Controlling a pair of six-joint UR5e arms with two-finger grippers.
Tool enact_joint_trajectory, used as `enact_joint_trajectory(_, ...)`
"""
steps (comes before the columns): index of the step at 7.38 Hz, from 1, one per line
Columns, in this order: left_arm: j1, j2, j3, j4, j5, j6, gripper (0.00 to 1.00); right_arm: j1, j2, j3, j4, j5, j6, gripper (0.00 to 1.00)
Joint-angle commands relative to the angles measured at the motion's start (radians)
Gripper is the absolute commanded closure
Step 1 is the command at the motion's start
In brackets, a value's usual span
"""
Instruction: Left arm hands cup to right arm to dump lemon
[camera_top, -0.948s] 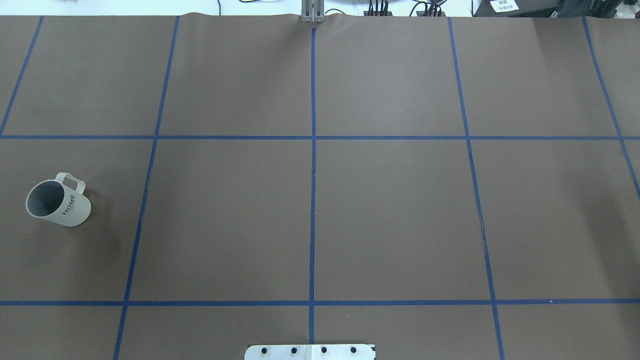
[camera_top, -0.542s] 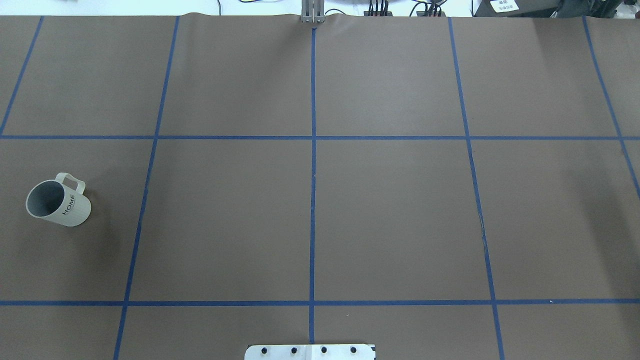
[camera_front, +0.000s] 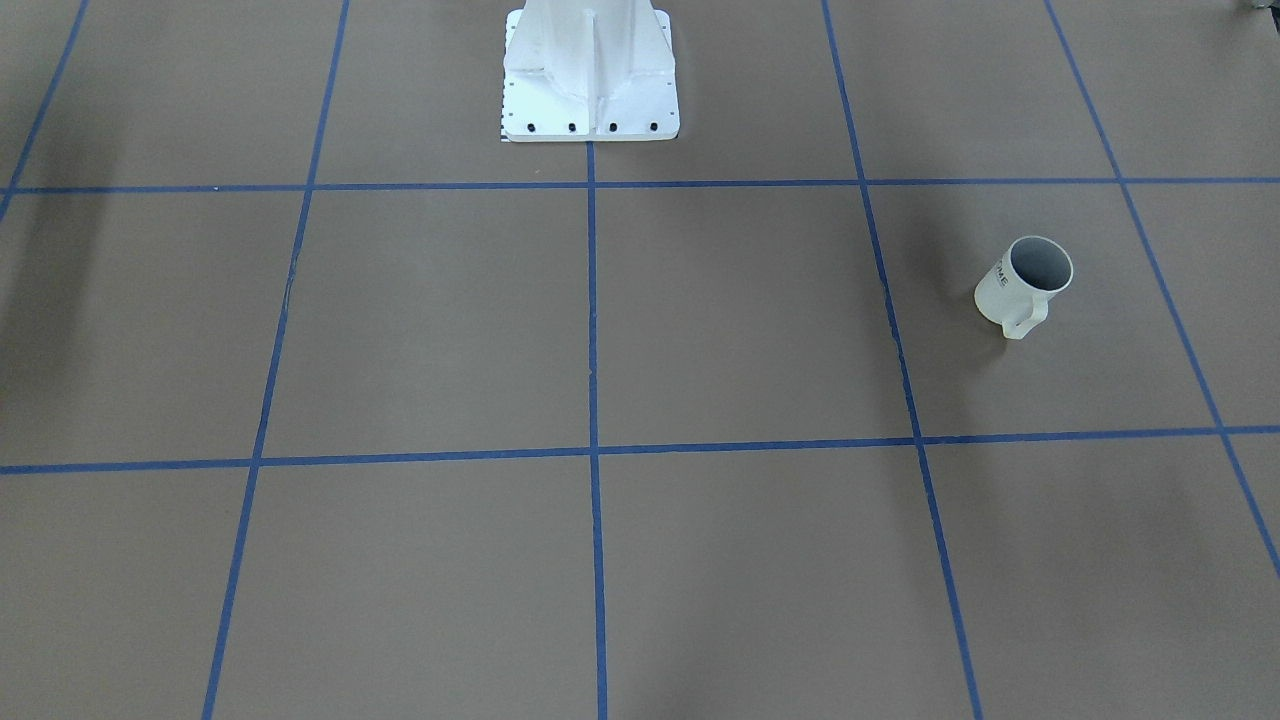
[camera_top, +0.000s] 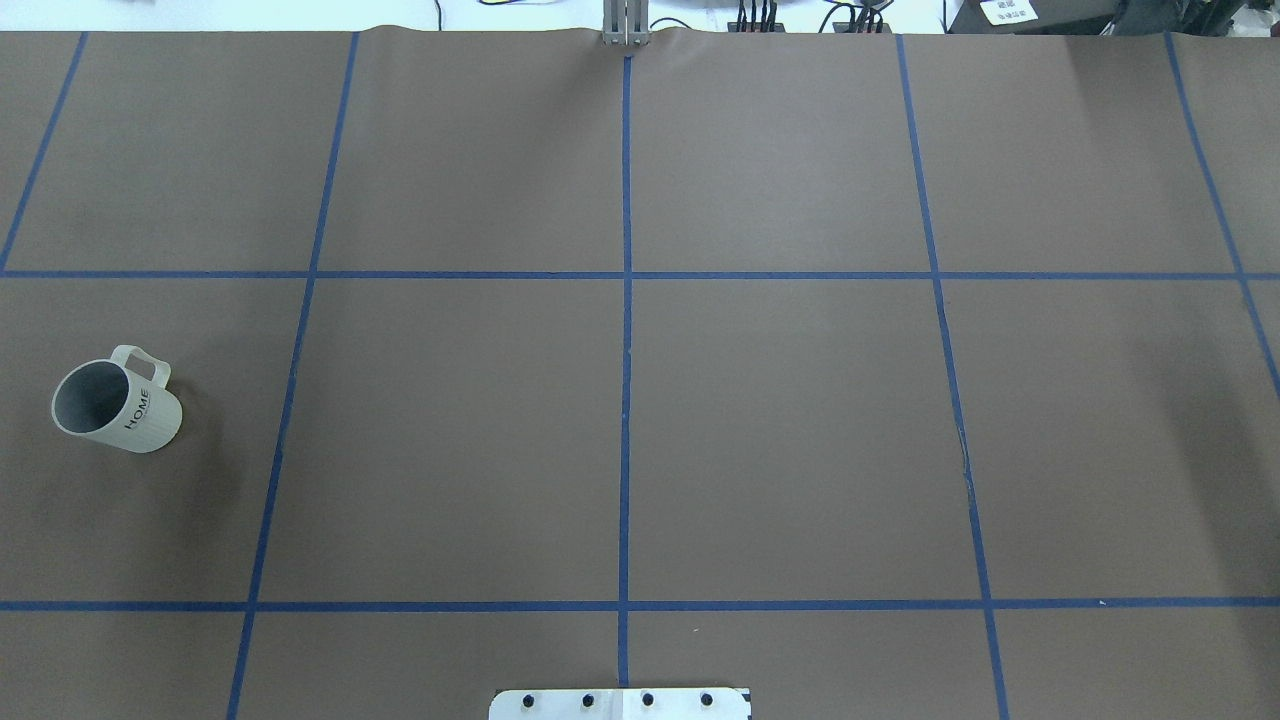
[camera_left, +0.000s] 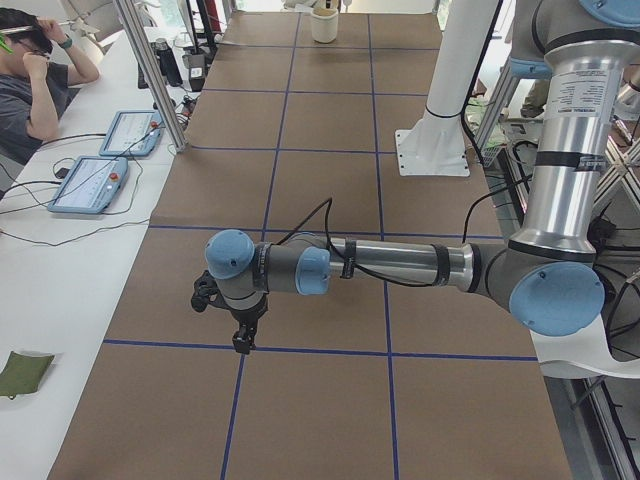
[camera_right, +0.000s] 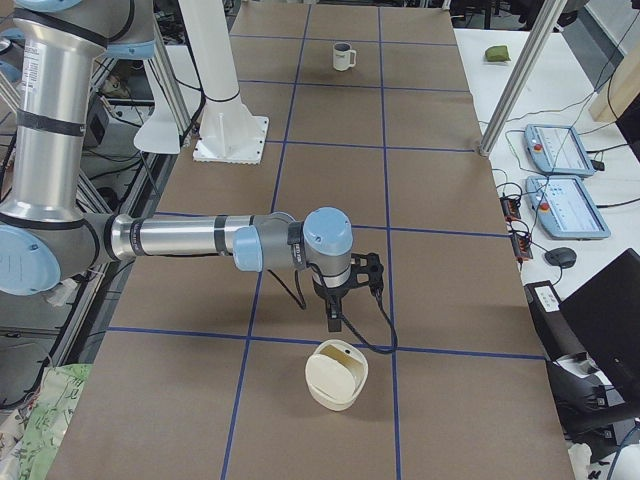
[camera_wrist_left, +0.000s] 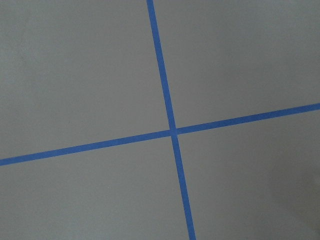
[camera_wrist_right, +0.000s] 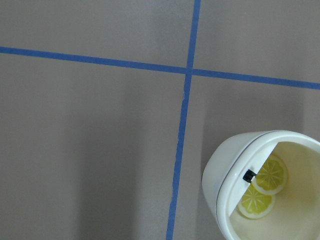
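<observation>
The off-white cup (camera_top: 115, 400) with black "HOME" lettering stands alone on the brown table's left side, handle toward the far edge; its grey inside (camera_front: 1040, 265) looks bare. The lemon is in the cream bowl. Neither arm shows in the overhead or front views. In the exterior left view my left gripper (camera_left: 240, 340) points down over a blue tape crossing (camera_wrist_left: 172, 131); I cannot tell whether it is open. In the exterior right view my right gripper (camera_right: 333, 322) hangs just above the cream bowl (camera_right: 336, 375), its state also unclear. The cup (camera_right: 343, 56) is far from both.
The cream bowl (camera_wrist_right: 265, 185) lies tilted with two lemon slices inside. The white robot base (camera_front: 590, 70) stands at the table's middle edge. A person (camera_left: 35, 70) sits at a side table with tablets (camera_left: 90, 180). Metal posts (camera_right: 515, 80) flank the table.
</observation>
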Motion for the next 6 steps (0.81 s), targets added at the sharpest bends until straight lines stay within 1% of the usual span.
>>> enact_joint_trajectory(1, 0.002, 0.001, 0.0, -0.001, 0.001, 0.0, 0.0, 0.016, 0.007, -0.003, -0.001, 0.013, -0.004, 0.0)
enact_joint_trajectory(4, 0.003, -0.006, 0.0, -0.001, 0.001, 0.0, 0.0, 0.067, -0.001, -0.006, -0.007, 0.03, -0.002, 0.0)
enact_joint_trajectory(5, 0.005, -0.007, -0.001, -0.001, 0.001, 0.0, 0.0, 0.073, -0.007, -0.01, -0.009, 0.059, -0.001, 0.0)
enact_joint_trajectory(6, 0.005, -0.009, 0.0, -0.001, 0.001, 0.0, 0.0, 0.075, -0.007, -0.011, -0.009, 0.066, 0.001, 0.0)
